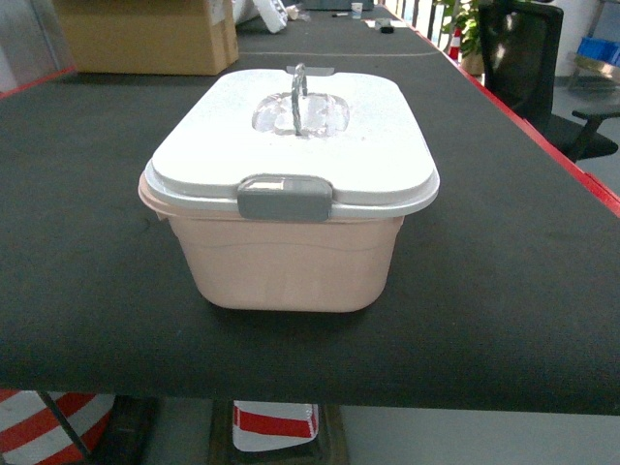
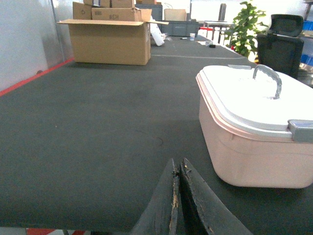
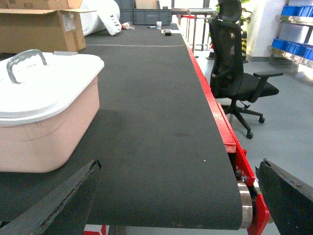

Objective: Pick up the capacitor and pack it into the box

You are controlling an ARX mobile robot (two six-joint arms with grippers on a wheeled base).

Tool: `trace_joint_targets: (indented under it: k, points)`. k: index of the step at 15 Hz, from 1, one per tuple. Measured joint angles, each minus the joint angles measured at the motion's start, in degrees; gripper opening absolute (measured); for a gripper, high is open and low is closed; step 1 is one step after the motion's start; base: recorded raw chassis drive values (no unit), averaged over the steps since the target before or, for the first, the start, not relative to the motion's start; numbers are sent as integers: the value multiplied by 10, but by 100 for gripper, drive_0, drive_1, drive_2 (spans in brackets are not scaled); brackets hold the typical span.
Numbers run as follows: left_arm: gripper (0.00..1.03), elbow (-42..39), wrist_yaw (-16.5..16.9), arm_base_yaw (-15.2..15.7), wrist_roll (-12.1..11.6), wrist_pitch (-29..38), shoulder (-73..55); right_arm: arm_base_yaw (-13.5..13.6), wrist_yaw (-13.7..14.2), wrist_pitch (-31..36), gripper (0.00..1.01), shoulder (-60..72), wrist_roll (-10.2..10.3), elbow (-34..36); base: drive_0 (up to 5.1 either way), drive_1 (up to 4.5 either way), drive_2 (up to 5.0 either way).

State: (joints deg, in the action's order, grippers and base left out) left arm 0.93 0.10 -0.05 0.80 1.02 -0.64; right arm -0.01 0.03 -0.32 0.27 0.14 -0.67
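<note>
The peach-pink box (image 1: 291,266) stands on the black belt near its front end, with its white lid (image 1: 291,145) on and the grey latch (image 1: 285,198) facing me. The capacitor is out of view. No gripper shows in the head view. In the left wrist view my left gripper (image 2: 178,164) is shut with nothing between its fingers, low over the belt, left of the box (image 2: 249,156). My right gripper (image 3: 178,164) stands wide open and holds nothing, near the belt's front end, to the right of the box (image 3: 46,137).
A brown cardboard carton (image 1: 145,37) stands at the far left of the belt. A red rail (image 3: 215,117) edges the belt's right side, with a black office chair (image 3: 234,73) beyond it. Blue bins (image 3: 296,11) sit on a shelf at far right.
</note>
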Motion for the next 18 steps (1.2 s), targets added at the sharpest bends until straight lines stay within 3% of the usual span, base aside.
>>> trace_joint_targets:
  k: [3,4,6,7,11,12,18]
  points:
    - [2,-2,-1,0,0,-10,0,0,0,0,98,0,0,0,0,0,0]
    - [7,-2,-2,0,0,-12,0,0,0,0,98,0,0,0,0,0,0]
    - [29,-2,-1,0,0,-13,0,0,0,0,98,0,0,0,0,0,0]
    - [59,-2,-1,0,0,-13,0,0,0,0,98,0,0,0,0,0,0]
    - [95,-2,-1,0,0,-12,0,0,0,0,98,0,0,0,0,0,0]
    - [100,-2,-1,0,-1,-12,0,0,0,0,98,0,0,0,0,0,0]
    - [98,-2,-1,0,-1,-12,0,0,0,0,98,0,0,0,0,0,0]
